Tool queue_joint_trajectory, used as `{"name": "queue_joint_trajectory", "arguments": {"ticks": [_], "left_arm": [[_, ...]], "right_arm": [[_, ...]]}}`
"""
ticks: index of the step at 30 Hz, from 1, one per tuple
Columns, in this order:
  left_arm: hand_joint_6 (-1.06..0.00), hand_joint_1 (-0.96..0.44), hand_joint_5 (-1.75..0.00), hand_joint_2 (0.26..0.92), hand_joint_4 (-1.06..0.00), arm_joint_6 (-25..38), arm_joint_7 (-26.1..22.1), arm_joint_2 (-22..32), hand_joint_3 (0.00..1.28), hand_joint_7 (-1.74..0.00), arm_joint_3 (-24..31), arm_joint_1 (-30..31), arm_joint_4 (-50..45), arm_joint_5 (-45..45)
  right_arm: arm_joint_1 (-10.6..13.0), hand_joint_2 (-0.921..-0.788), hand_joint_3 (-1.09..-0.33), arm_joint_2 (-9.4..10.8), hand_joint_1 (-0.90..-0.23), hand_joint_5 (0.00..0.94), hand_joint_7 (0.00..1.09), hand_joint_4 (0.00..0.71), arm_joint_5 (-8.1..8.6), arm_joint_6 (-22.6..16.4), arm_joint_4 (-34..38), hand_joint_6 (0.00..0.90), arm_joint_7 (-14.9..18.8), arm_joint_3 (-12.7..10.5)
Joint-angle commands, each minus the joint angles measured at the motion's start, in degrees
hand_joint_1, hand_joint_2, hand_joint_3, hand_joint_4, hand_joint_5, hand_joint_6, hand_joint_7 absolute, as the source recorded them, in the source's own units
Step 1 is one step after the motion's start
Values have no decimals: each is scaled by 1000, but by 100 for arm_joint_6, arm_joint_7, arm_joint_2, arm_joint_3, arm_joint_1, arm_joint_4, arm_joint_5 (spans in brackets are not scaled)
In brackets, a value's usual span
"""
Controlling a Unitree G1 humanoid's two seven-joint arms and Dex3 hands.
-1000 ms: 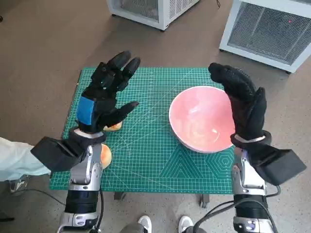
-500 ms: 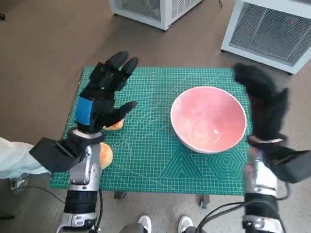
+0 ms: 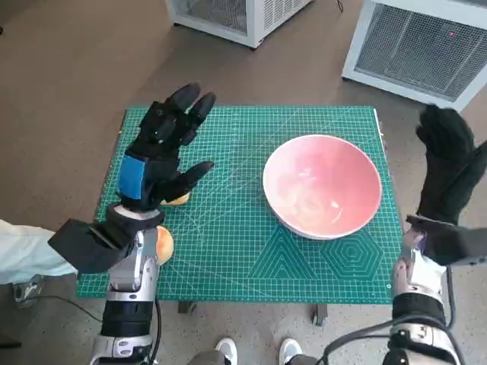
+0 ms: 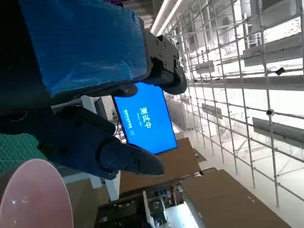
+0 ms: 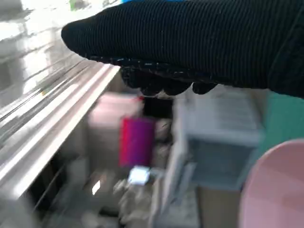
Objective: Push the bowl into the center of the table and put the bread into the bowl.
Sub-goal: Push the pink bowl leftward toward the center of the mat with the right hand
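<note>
- A small worktop [image 3: 228, 262], covered edge to edge by a green gridded cutting mat [image 3: 243, 228], stands on brown floor [image 3: 68, 84].
- A pink bowl [image 3: 321, 185] sits right of centre.
- Two bread rolls lie at left, one [image 3: 178, 199] just beyond the other [image 3: 165, 245].

A blue screen [image 4: 145, 124] shows white Chinese characters "测试中".

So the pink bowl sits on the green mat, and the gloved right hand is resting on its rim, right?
Not quite. The pink bowl does sit on the green mat, but the gloved right hand is not on its rim. The head view shows that hand held off past the mat's right edge, clear of the bowl and touching nothing.
</note>
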Motion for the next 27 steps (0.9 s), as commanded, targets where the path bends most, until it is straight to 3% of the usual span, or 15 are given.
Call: {"name": "queue_joint_trajectory", "arguments": {"ticks": [1,8,17,27], "left_arm": [[-286,-527,-1,921,-410,23,-21,43,142,-410,2,12,-1,-2],[-285,-529,-1,921,-410,109,-79,72,145,-404,11,4,-19,-65],[-269,-514,0,921,-391,204,-161,101,145,-386,36,79,-158,-176],[-265,-508,0,921,-369,283,-207,171,170,-364,84,228,-375,-252]], "right_arm": [[-90,-921,-853,25,-595,4,380,246,30,223,581,125,-75,-60],[-246,-921,-876,203,-567,0,362,234,153,642,975,134,87,-138],[-499,-921,-895,548,-582,3,314,243,256,1306,1225,157,306,-223],[-744,-921,-908,919,-571,0,288,240,485,1714,1303,189,496,-399]]}}
